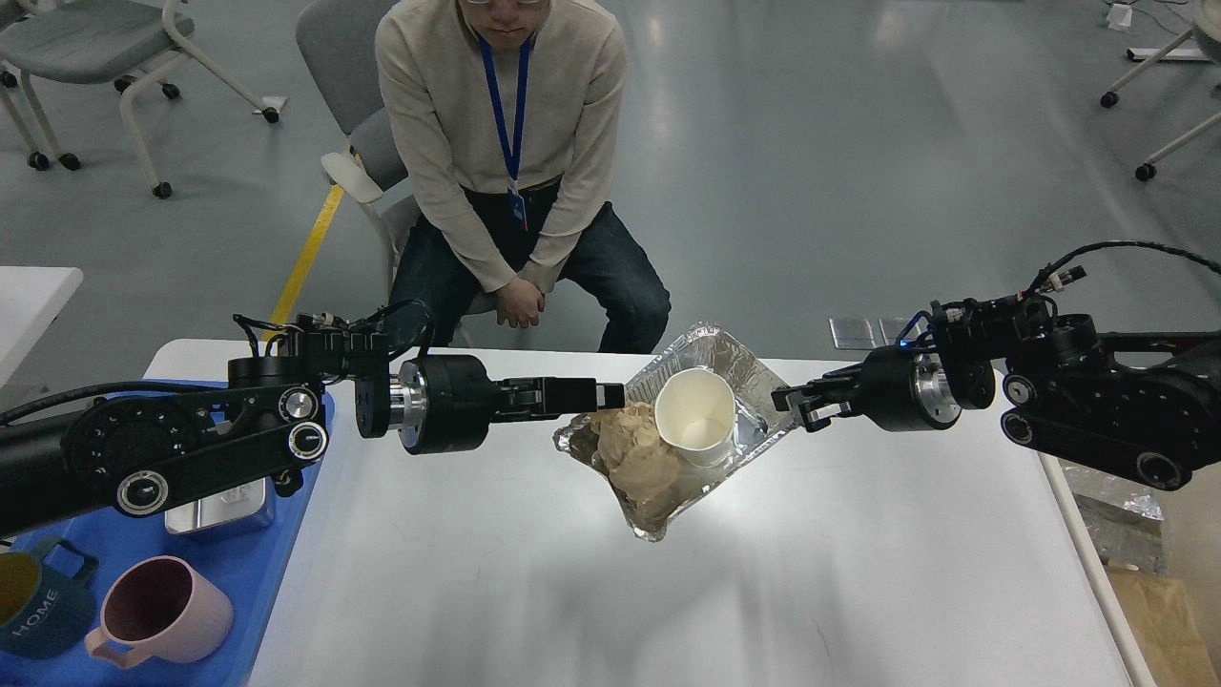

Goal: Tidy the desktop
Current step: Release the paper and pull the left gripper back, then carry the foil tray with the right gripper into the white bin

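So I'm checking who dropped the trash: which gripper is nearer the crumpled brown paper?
Left. The left gripper hovers just above-left of the crumpled brown paper; the right gripper is across the foil tray, holding its corner.

**One head camera, looking forward and down**

A single view from the robot's head looks steeply down across the worktop [668, 592] at close range, both arms entering from the sides; beyond the far edge sit a seated person [506, 162] and grey floor [858, 143]
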Robot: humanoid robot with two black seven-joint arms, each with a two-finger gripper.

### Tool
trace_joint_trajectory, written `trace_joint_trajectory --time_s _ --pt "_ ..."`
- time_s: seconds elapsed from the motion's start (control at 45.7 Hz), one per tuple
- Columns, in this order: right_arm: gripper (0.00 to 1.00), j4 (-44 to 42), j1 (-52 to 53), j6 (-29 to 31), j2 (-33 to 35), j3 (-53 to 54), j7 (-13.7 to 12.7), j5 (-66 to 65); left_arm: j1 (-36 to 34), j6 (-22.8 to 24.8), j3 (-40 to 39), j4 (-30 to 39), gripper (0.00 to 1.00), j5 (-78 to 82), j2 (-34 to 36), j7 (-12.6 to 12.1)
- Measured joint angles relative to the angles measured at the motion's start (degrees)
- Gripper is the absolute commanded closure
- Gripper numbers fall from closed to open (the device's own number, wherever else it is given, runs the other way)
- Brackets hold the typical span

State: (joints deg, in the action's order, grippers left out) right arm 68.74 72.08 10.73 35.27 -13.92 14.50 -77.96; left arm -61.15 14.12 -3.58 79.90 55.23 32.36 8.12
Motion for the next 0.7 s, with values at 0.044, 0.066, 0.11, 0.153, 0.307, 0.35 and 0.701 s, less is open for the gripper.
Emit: trace_joint_trajectory --time_s 0.044,0.066,0.11,0.153,0.307,0.35,0.701 --pt "1.00 0.0 0.0 0.0 0.1 0.0 0.0 0.0 0.0 0.1 -0.1 0.1 0.15 -0.3 0.1 0.0" --pt "1.00 0.0 0.0 0.0 0.2 0.0 0.0 0.0 -0.1 0.1 -0.1 0.1 0.15 -0.4 0.3 0.0" --pt "1.00 0.0 0.0 0.0 0.3 0.0 0.0 0.0 -0.1 0.1 -0.2 0.1 0.15 -0.5 0.6 0.0" --pt "1.00 0.0 0.0 0.0 0.5 0.0 0.0 0.0 -0.1 0.1 -0.3 0.2 0.14 -0.5 1.0 0.0" --pt "1.00 0.0 0.0 0.0 0.5 0.0 0.0 0.0 0.1 0.1 -1.5 0.5 0.14 -1.2 2.8 0.2" --pt "1.00 0.0 0.0 0.0 0.5 0.0 0.0 0.0 0.2 0.0 -2.2 0.5 0.14 -2.1 3.1 0.3" --pt "1.00 0.0 -0.2 0.0 2.2 0.4 0.0 0.5 12.2 -3.9 -24.3 0.1 0.05 -14.3 4.5 0.5"
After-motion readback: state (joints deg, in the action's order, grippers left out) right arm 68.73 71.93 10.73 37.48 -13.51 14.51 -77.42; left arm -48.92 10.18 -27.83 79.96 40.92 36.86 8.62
